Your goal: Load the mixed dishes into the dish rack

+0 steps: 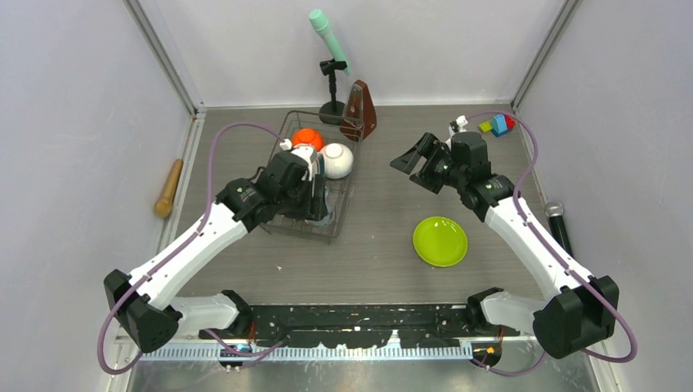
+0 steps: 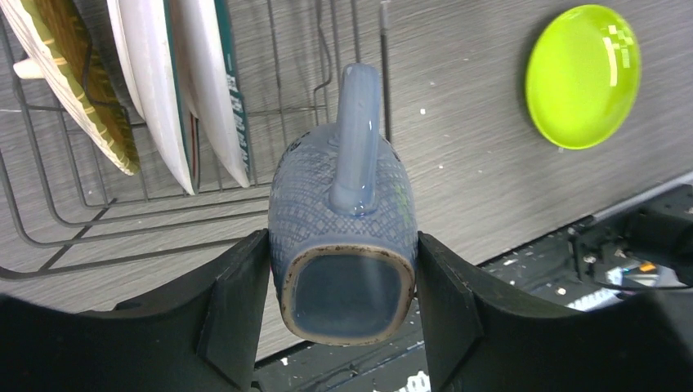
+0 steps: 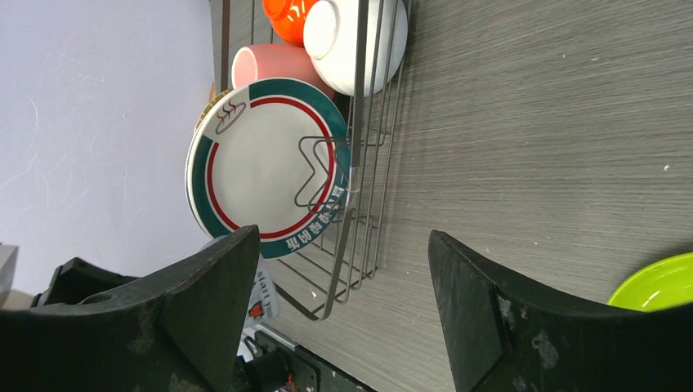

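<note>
My left gripper (image 2: pixel 343 249) is shut on a blue-grey mug (image 2: pixel 343 196), gripped by its sides with the handle pointing away, over the near end of the dish rack (image 1: pixel 343 214). The rack (image 2: pixel 122 220) holds white plates with red-green marks (image 2: pixel 163 90), a tan woven plate (image 2: pixel 73 82), a pink mug (image 3: pixel 270 65), an orange bowl (image 1: pixel 307 137) and a white bowl (image 1: pixel 337 160). A lime-green plate (image 1: pixel 440 241) lies on the table to the rack's right. My right gripper (image 1: pixel 413 163) is open and empty above the table right of the rack.
A brown metronome (image 1: pixel 359 110) and a mint microphone on a stand (image 1: pixel 329 37) stand behind the rack. Toy blocks (image 1: pixel 498 124) sit at the far right. A wooden pin (image 1: pixel 168 188) lies at the left wall, a black microphone (image 1: pixel 558 224) at the right.
</note>
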`<state>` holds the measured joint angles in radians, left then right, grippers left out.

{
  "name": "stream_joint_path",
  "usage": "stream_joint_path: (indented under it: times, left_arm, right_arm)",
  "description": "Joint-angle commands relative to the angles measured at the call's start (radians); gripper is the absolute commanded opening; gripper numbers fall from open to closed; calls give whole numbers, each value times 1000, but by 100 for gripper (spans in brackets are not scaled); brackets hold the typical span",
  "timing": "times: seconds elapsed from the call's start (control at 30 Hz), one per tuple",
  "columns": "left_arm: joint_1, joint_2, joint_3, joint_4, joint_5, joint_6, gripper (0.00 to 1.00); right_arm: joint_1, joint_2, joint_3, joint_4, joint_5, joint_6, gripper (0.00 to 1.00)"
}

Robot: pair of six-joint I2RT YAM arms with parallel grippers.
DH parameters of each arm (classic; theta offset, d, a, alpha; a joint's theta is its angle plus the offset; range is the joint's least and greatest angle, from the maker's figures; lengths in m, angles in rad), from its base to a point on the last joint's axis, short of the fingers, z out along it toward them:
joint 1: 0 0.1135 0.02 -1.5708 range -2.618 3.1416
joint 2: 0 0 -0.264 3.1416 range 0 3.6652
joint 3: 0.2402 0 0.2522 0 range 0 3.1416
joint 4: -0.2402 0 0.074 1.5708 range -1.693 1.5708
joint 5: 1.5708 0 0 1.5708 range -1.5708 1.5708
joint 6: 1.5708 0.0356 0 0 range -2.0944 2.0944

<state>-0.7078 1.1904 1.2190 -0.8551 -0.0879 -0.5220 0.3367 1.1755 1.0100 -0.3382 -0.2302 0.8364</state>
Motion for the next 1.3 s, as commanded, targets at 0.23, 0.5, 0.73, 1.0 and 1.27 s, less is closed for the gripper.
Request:
stream_joint_path:
  times: [0.23, 0.5, 0.73, 1.0, 1.27]
  left_arm:
    - [-34, 97, -37, 172, -110, 11, 0]
    - [-38, 172, -29, 134, -119, 35, 0]
    - [-46, 212, -62, 147, -148, 30, 0]
    - [-58, 248, -82, 174, -74, 72, 0]
    - [-58, 253, -47, 116, -44, 96, 56]
  right_arm:
    - [-22, -72, 6, -24, 31, -63, 81]
    - [-35, -70, -2, -25, 18, -65, 81]
    - [-42, -74, -17, -27, 11, -55, 81]
    - [-45, -70, -36, -67, 4, -73, 83]
    - [-46, -14, 2, -368, 208, -52, 99]
